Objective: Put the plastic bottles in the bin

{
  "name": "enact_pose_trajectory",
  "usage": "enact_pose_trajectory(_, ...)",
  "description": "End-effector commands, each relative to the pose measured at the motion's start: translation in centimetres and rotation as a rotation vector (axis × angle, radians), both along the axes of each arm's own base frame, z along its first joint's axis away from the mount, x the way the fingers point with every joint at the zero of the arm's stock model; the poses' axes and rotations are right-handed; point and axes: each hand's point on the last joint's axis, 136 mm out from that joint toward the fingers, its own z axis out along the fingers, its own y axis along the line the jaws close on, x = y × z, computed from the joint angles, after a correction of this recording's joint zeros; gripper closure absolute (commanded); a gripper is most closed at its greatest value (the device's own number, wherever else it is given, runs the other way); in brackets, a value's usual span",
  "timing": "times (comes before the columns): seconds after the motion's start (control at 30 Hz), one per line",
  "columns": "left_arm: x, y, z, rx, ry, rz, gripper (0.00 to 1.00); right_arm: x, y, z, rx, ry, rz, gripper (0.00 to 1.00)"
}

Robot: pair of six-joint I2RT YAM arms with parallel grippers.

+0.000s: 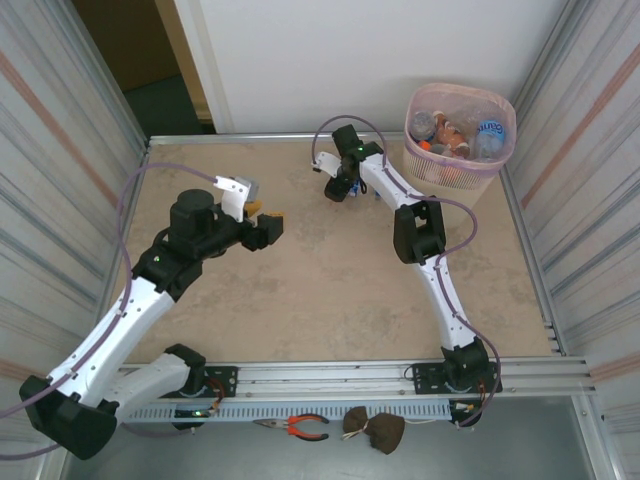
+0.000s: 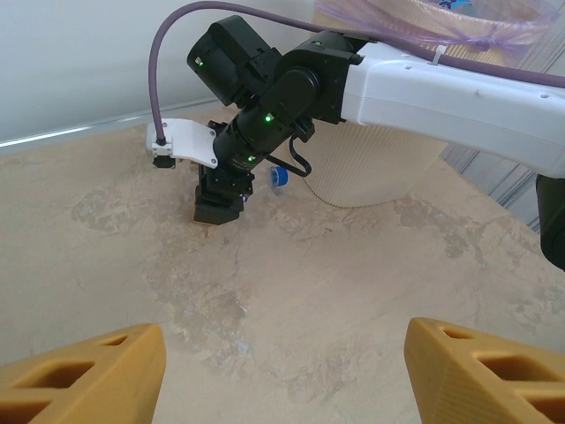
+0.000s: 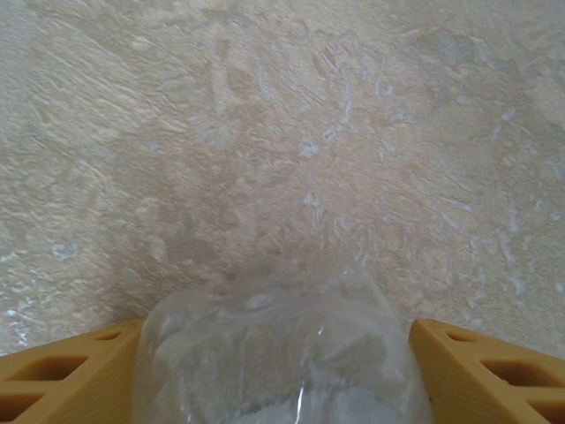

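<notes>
Where the right gripper (image 1: 342, 188) covers it, clear bottle (image 3: 282, 353): lower body cut off, between both fingers (image 3: 62, 375).
left gripper (image 2: 284, 358): fingers apart, empty, tilted over table (image 2: 265, 291).

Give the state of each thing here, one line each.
Left hand: open, empty.
Right hand: closing on the clear bottle, low at the table.
Bin: upright, several bottles inside.

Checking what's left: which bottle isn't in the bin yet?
The clear blue-capped bottle between the right gripper's jaws, down on the table; the others lie inside the pink bin.
</notes>
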Motion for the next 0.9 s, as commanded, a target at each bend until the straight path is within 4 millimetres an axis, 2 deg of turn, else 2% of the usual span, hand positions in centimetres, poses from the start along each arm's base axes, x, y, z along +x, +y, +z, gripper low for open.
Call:
enact_pose_trajectory(0.0,-0.3,0.5,0.2,-0.011,0.0,0.014,0.28,-0.7,0.5,-0.5,0.036,0.048,-0.012,0.31)
enact_pose_trajectory(0.2,-0.5,0.7,0.3,-0.015,-0.003,0.018,0.28,-1.0,0.5,0.2,0.048,0.061,-0.031,0.37)
enact_pose_trajectory(0.4,-0.6,0.6,0.4,-0.024,-0.006,0.013,0.28,-1.4,0.9,2.7,0.088,0.058,-0.062,0.42)
enact_pose_trajectory(0.73,-0.5,0.8,0.8,-0.022,-0.032,0.023,0.27,-3.4,2.7,10.7,0.288,0.058,-0.134,0.45)
enact_pose_trajectory(0.87,-0.3,0.7,1.0,-0.033,-0.044,0.023,0.27,-4.4,3.2,15.2,0.409,0.056,-0.164,0.46)
